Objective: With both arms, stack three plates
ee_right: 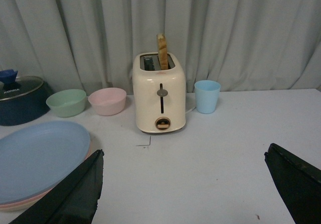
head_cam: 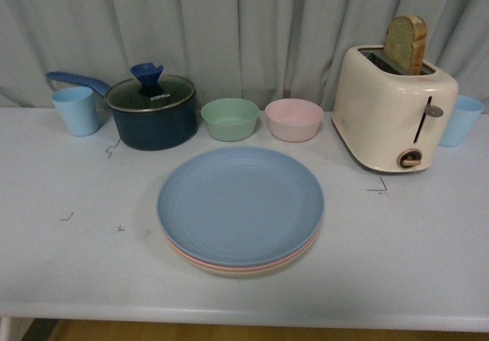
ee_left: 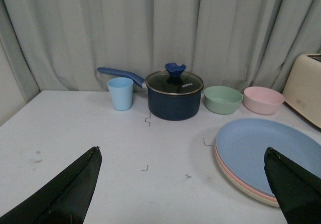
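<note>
The three plates lie in one stack at the middle of the white table (head_cam: 428,264). The light blue plate (head_cam: 241,203) is on top, the rim of the pink plate (head_cam: 200,260) shows under it, and the beige plate (head_cam: 252,271) is at the bottom. Neither arm appears in the front view. In the left wrist view my left gripper (ee_left: 183,156) is open over bare table, with the stack (ee_left: 261,148) by one of its fingers (ee_left: 296,189). In the right wrist view my right gripper (ee_right: 183,156) is open and empty, with the blue plate (ee_right: 40,156) off to one side.
Behind the stack stand a green bowl (head_cam: 229,118) and a pink bowl (head_cam: 294,119). A dark blue lidded pot (head_cam: 151,112) and a blue cup (head_cam: 76,110) are at the back left. A cream toaster (head_cam: 393,108) holding bread and another blue cup (head_cam: 461,119) are at the back right. A grey curtain hangs behind.
</note>
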Robot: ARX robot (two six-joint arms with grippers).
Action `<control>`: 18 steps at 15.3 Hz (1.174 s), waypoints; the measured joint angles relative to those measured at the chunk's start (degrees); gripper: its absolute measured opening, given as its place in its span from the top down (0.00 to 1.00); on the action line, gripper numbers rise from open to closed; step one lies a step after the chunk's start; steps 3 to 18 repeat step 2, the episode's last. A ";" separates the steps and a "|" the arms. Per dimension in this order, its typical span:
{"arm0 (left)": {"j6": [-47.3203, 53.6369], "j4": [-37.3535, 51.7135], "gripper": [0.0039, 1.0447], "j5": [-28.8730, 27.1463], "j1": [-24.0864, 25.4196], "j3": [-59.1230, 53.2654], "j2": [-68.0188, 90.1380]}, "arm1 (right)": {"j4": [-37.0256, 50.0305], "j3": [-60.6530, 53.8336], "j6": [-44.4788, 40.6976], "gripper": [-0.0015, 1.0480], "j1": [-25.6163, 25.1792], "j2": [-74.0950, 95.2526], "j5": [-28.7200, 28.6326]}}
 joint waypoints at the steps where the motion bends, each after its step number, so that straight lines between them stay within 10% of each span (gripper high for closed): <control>1: -0.02 -0.02 0.06 0.02 0.00 0.00 0.00 | 0.00 0.00 0.00 0.06 0.00 0.00 0.00; 18: 0.00 0.00 0.06 0.00 0.00 0.00 0.00 | 0.00 0.00 0.00 0.06 0.00 0.00 0.00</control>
